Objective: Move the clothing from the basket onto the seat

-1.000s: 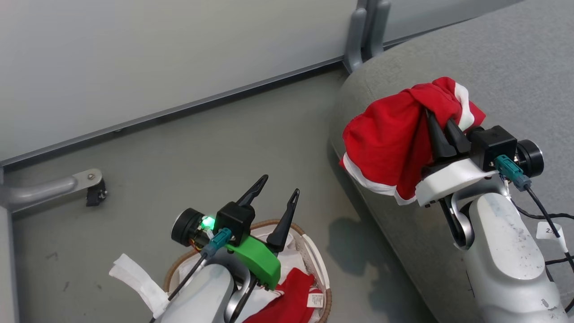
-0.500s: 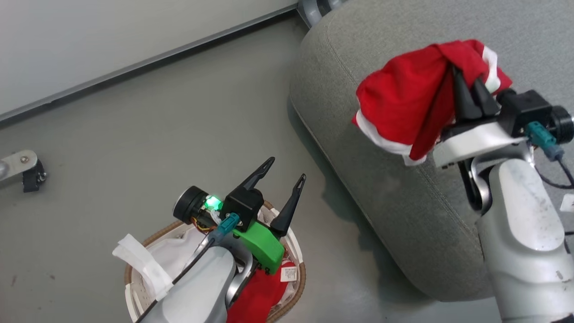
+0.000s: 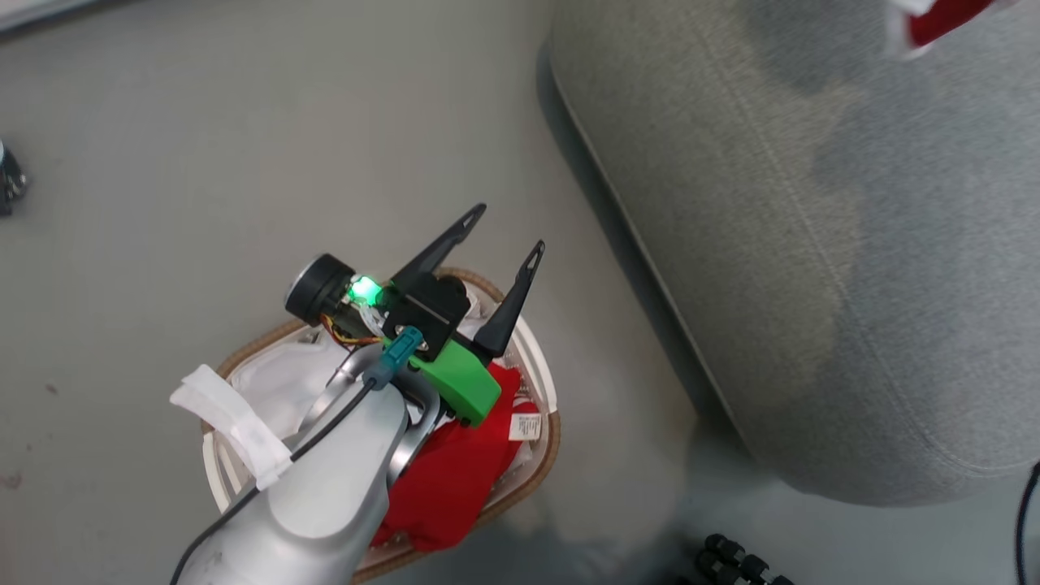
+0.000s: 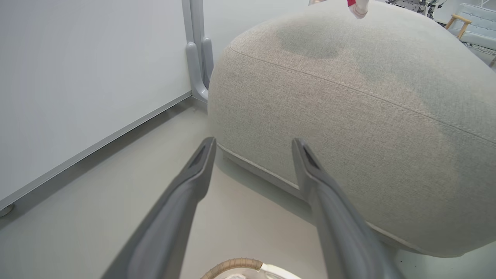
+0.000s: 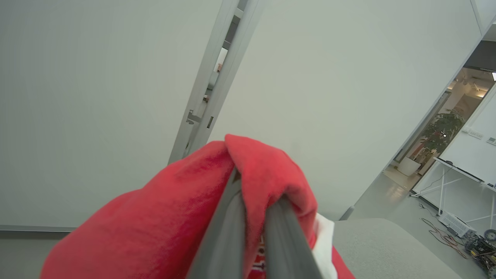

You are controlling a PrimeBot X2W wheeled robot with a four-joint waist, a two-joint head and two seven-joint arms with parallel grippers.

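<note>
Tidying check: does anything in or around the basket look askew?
A white strip on the left arm sticks out over the basket's brown rim on its left side; the red garment inside is bunched on its right side. Nothing spilled or damaged.

view dipped, garment (image 3: pixel 946 18) farther over seat (image 3: pixel 812 244)
</note>
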